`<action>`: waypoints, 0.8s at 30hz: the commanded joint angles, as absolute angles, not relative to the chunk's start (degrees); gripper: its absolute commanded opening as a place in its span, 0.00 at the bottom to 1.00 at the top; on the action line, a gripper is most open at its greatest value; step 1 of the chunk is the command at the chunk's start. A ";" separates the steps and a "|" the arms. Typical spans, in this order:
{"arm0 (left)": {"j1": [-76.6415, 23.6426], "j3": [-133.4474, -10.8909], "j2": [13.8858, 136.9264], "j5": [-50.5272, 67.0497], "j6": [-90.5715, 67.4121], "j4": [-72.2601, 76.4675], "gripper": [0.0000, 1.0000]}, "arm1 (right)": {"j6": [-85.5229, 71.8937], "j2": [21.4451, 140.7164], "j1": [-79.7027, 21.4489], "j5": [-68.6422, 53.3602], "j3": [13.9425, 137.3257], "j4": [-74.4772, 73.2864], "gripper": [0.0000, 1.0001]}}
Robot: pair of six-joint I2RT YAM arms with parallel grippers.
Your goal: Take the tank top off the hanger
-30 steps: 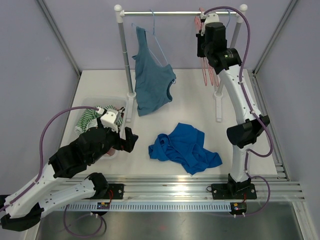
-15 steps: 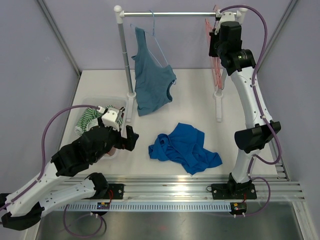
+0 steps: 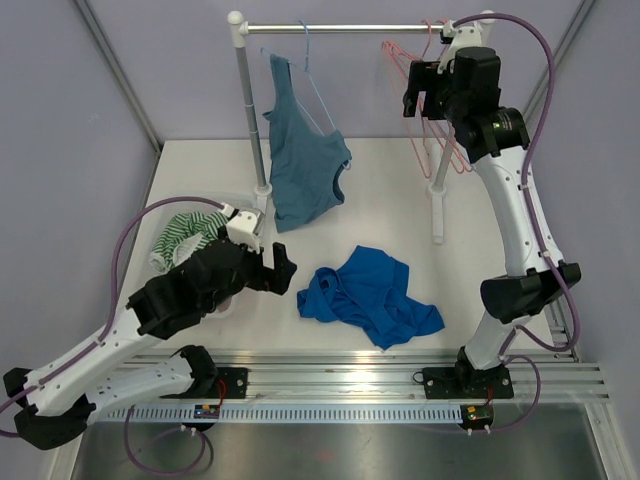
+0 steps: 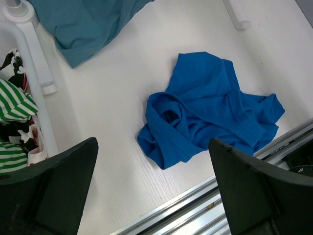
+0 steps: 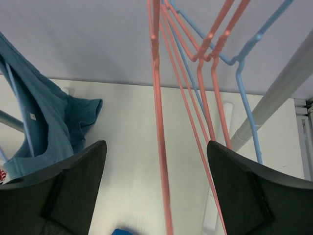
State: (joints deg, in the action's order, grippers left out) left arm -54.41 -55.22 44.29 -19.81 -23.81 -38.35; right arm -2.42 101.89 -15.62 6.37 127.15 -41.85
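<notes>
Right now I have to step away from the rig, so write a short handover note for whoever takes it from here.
Left claw: open, well above the table, facing the crumpled blue shirt.
Right claw: open, up at the rail among the empty pink hangers, gripping nothing.
The tank top hangs on its blue hanger near the rail's left end.
Done: nothing on this garment.
Left: get the tank top off the hanger.

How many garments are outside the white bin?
2. A teal tank top hangs near the left end of the rail; a blue shirt lies crumpled on the table. Nothing seems hidden.
</notes>
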 commanded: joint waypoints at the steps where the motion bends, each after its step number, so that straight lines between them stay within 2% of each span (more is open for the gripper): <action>1: -54.75 -58.10 46.14 -17.75 -24.08 -32.70 0.99 | -3.69 94.77 -15.56 3.96 126.04 -41.83 0.92; 3: -55.02 -58.01 47.63 -17.41 -24.08 -31.47 0.99 | -4.22 91.60 -15.47 3.34 124.73 -42.45 0.99; 8: -57.03 -58.36 52.55 -17.22 -24.52 -28.31 0.99 | -5.62 82.11 -15.47 0.88 118.32 -42.37 1.00; 12: -60.55 -58.71 58.96 -19.24 -23.39 -23.93 0.99 | -7.64 69.56 -15.56 0.26 107.18 -39.20 0.99; 24: -66.09 -68.72 90.68 -12.66 -22.68 -16.35 0.99 | -12.04 48.89 -15.56 -10.62 85.80 -36.58 0.99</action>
